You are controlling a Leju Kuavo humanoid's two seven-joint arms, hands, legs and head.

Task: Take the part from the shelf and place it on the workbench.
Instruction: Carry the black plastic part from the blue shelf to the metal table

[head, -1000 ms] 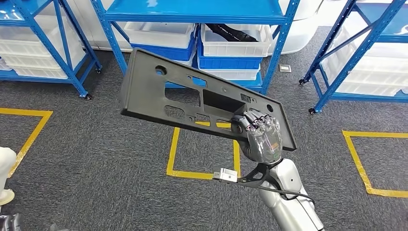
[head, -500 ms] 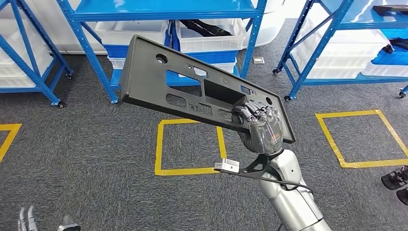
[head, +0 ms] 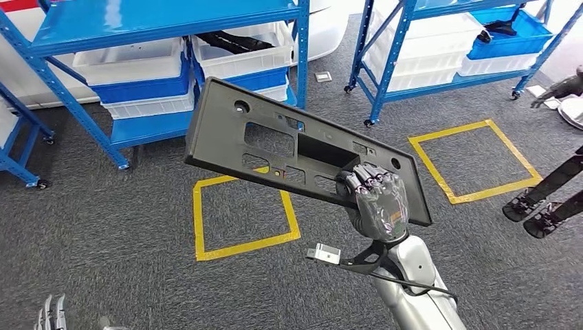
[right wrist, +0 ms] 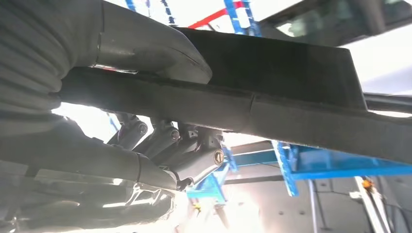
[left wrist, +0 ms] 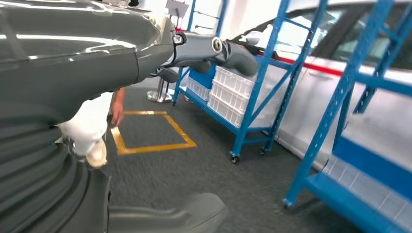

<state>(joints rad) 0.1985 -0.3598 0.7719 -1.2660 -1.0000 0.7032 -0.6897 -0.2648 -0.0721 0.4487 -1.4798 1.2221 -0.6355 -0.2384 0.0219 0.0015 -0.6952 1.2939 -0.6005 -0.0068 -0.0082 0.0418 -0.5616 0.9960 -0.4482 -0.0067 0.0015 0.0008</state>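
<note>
The part [head: 275, 144] is a long black plastic panel with several cut-outs, held tilted in the air over the grey carpet. My right hand [head: 378, 199] grips it near its right end, fingers wrapped over the near edge. In the right wrist view the thumb lies on one face of the part [right wrist: 291, 63] and the fingers [right wrist: 165, 141] curl against the other. My left hand [head: 49, 315] hangs low at the lower left edge with its fingers straight and apart, holding nothing. Its thumb [left wrist: 165, 216] appears in the left wrist view.
Blue shelves [head: 158, 20] with white and blue bins [head: 130, 62] stand ahead, and another blue shelf [head: 392, 48] stands at the right. Yellow tape squares [head: 240, 213] [head: 474, 161] mark the carpet. Another robot's dark legs and feet [head: 533, 206] are at the right edge.
The whole picture has shifted and rotated, so the camera has turned. The part stays in my right hand at the same grip. My left hand's fingers are still in view.
</note>
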